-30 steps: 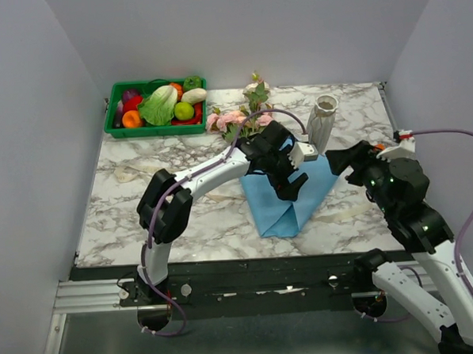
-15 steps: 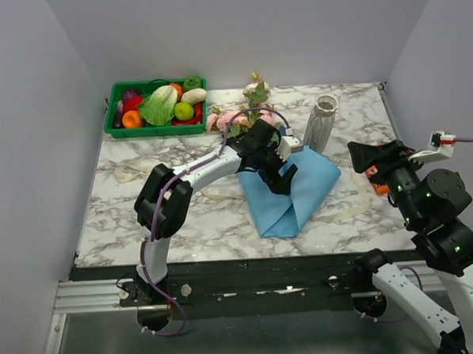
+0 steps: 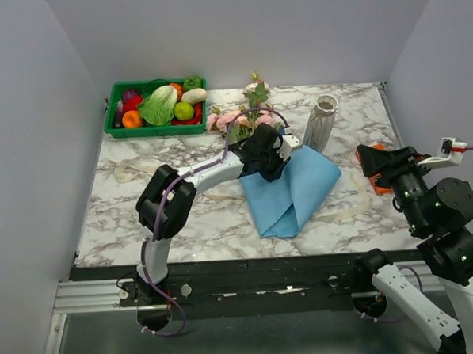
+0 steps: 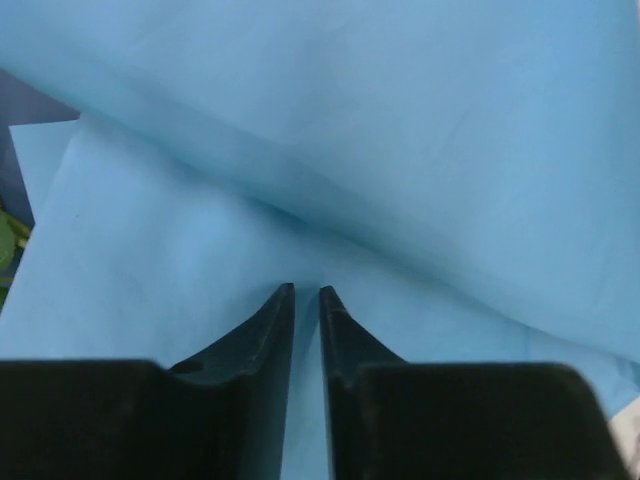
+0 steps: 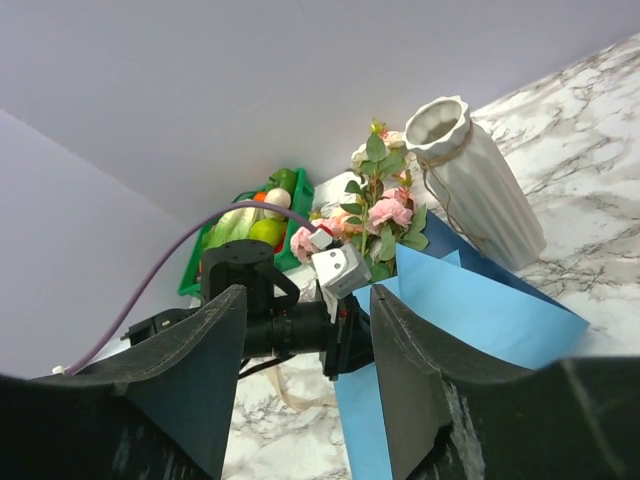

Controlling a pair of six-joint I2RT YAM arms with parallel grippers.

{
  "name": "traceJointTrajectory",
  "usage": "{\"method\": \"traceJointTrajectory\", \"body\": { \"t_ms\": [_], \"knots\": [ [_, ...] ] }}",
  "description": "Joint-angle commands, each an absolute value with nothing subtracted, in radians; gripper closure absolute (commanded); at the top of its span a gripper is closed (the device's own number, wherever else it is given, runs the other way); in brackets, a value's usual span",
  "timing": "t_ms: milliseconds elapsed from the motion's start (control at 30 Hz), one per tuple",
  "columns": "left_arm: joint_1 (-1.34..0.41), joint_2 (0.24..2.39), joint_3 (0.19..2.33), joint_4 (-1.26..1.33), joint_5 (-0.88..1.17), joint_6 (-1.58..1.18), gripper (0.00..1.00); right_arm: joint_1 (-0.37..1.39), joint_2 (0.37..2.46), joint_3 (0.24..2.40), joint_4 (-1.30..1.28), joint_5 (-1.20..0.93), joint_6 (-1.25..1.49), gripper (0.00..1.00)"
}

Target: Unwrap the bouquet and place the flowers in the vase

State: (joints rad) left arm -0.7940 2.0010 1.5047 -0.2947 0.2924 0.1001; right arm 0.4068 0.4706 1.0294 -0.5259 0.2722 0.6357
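— Marble table (image 3: pixel 127 206) between plain grey walls. Where do the flowers (image 3: pixel 245 117) lie for you?
— At the far side, just left of the vase (image 3: pixel 321 123), which stands upright with its mouth up. The blue paper sheet (image 3: pixel 297 194) spreads from the blooms toward the near edge. You can judge the long axis as running far to near, heads toward the back wall. The stems are hidden from you.
— Which arm is nearer?
— Your left, clearly. The left gripper (image 4: pixel 305 292) is down on the sheet's far end, just short of the blooms. Its fingers are drawn almost together, leaving a thin slit; you cannot tell whether a fold is nipped.
— And the other?
— Your right gripper (image 5: pixel 305 292) hangs well apart on the right, fingers spread, nothing between them. Any pull on the paper probably wants to run to the right across that axis, to open the fold.
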Motion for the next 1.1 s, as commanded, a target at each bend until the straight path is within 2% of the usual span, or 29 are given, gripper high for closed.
{"method": "traceJointTrajectory", "body": {
  "t_ms": [0,500,800,900,933,1000,1033,1067],
  "knots": [
    [-0.796,2.017,1.515,-0.248,0.256,0.055,0.78,0.411,0.451,1.028,-0.537,0.281,0.640,0.41],
    [-0.893,2.089,1.689,-0.291,0.426,-0.035,0.71,0.411,0.411,1.022,-0.537,0.310,0.649,0.41],
    [-0.991,2.011,1.704,-0.313,0.506,-0.034,0.67,0.411,0.384,1.026,-0.538,0.328,0.644,0.41],
    [-1.003,1.994,1.677,-0.342,0.425,-0.006,0.50,0.411,0.380,1.029,-0.546,0.328,0.643,0.36],
    [-1.006,1.987,1.666,-0.345,0.300,0.042,0.34,0.411,0.380,1.029,-0.549,0.330,0.640,0.33],
    [-1.008,1.982,1.657,-0.351,0.195,0.066,0.20,0.411,0.383,1.019,-0.551,0.330,0.638,0.28],
    [-1.008,1.983,1.655,-0.366,0.119,0.081,0.08,0.411,0.382,1.014,-0.551,0.327,0.640,0.27],
    [-1.011,1.982,1.655,-0.371,0.076,0.101,0.04,0.411,0.383,1.003,-0.549,0.324,0.643,0.26]
  ]
}}
